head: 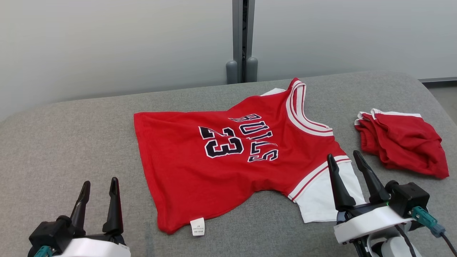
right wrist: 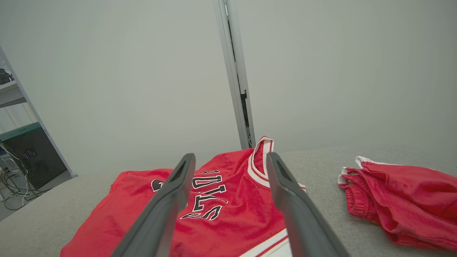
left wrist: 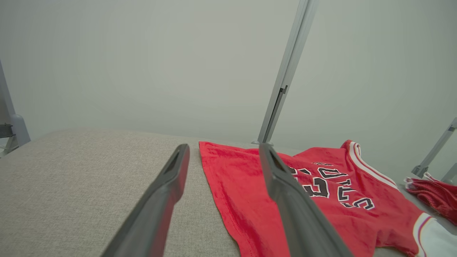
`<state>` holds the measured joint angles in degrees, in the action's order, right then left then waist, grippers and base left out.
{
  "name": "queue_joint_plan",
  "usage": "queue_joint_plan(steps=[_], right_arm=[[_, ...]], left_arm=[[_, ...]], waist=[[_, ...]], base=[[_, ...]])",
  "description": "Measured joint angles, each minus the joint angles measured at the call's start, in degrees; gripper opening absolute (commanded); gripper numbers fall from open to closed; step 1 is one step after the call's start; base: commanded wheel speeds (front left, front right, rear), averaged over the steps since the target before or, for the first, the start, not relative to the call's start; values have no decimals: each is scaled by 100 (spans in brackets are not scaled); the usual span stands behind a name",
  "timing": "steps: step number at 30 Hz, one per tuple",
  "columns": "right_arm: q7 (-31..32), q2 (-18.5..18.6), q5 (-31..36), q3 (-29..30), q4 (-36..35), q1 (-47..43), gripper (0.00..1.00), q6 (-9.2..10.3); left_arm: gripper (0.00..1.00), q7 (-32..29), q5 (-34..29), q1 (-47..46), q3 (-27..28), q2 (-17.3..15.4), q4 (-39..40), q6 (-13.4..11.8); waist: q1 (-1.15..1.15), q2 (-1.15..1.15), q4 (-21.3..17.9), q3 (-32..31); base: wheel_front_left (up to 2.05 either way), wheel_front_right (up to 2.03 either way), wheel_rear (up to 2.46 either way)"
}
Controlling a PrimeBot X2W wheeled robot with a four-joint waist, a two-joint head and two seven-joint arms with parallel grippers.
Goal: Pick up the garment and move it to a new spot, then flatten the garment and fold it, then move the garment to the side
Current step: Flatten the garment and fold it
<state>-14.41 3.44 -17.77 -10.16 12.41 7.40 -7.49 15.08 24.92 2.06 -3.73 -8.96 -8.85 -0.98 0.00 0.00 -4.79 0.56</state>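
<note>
The garment, a red jersey (head: 214,157) (left wrist: 250,192) (right wrist: 228,214) with white sleeves and a black "BULLS 23" print, lies spread on the grey cloth-covered table (head: 71,142), its neck toward the right and its hem toward the left. A white label shows at its near hem corner. My left gripper (head: 100,187) (left wrist: 223,151) stands open at the lower left, apart from the jersey's hem. Over the near white sleeve my right gripper (head: 344,160) (right wrist: 231,160) hangs open, with nothing between its fingers.
A folded pair of red shorts (head: 401,142) (right wrist: 400,196) (left wrist: 435,196) lies at the table's right side. A grey post (head: 242,39) stands behind the table against a pale wall. The floor edge (head: 444,92) shows at the far right.
</note>
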Motion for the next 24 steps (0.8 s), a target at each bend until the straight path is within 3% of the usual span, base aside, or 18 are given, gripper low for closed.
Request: queue_joint_plan(steps=[24], right_arm=[[21,32,13,-103,93,28,100,0]], left_arm=[[100,0,-122,16,-25,65,11,15]], waist=[[0,0,49,-29]], base=[[0,0,0]])
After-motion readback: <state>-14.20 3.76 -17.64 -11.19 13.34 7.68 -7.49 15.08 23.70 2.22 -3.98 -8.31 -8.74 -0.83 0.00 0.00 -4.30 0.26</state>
